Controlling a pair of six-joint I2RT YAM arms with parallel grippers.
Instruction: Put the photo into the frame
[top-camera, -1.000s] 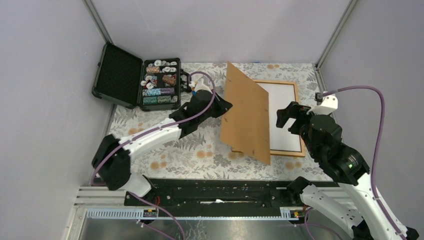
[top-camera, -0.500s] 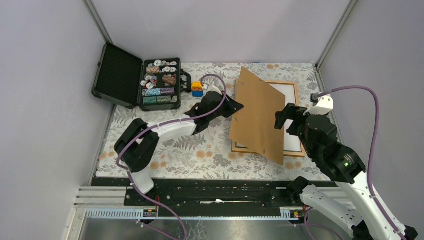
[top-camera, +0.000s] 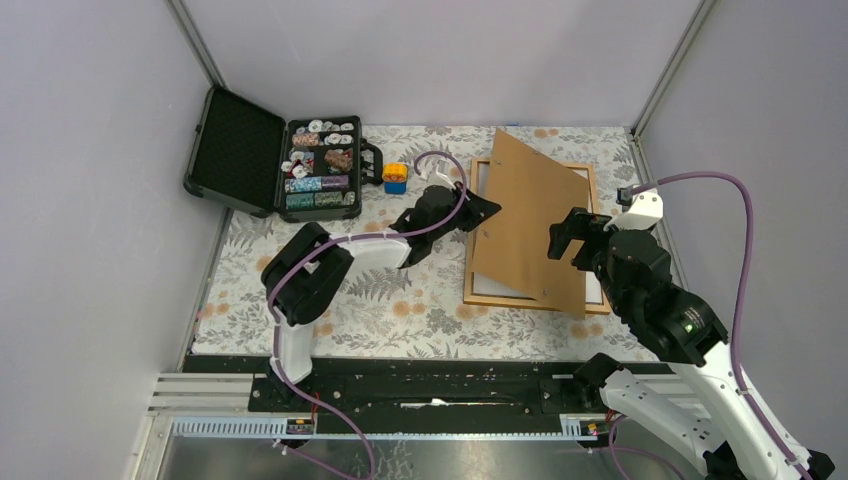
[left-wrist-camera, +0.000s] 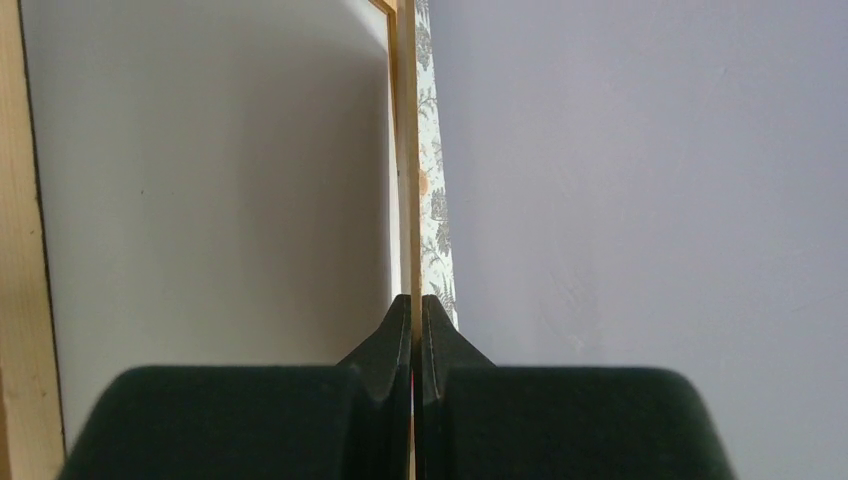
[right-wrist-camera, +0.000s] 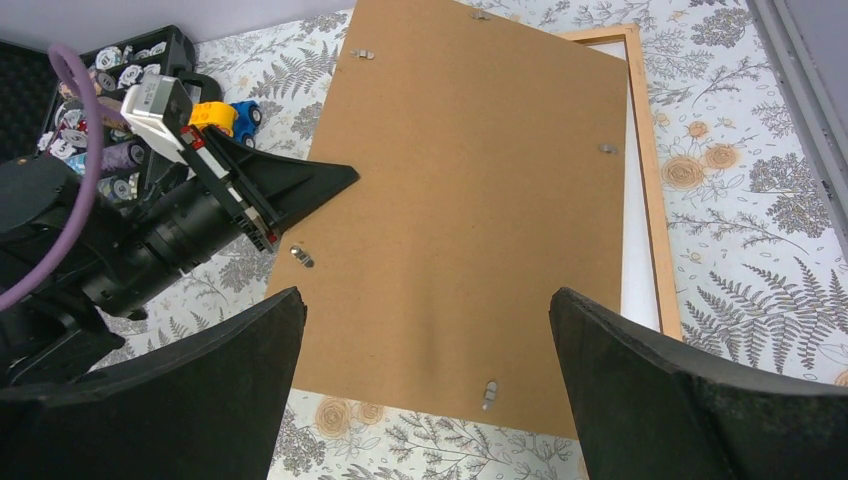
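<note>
The frame (top-camera: 590, 172) lies flat at the table's right, and the white back of the photo (top-camera: 500, 291) shows inside it. A plain brown backing board (top-camera: 530, 230) slants over both and covers most of them. My left gripper (top-camera: 487, 208) is shut on the board's left edge, seen edge-on between the jaws in the left wrist view (left-wrist-camera: 412, 300), beside the photo's white back (left-wrist-camera: 200, 180). My right gripper (right-wrist-camera: 425, 295) hovers open above the board (right-wrist-camera: 470, 200), holding nothing. A strip of the photo (right-wrist-camera: 635, 200) and the frame's rail (right-wrist-camera: 652, 200) show to the right.
An open black case (top-camera: 235, 150) of poker chips sits at the back left. A small yellow and blue toy (top-camera: 395, 177) stands beside it. A floral cloth (top-camera: 400, 300) covers the table. Grey walls close in on the left, back and right.
My left gripper has carried the backing board to the right and laid it lower over the frame, so less of the white photo shows. The right gripper has hardly moved.
</note>
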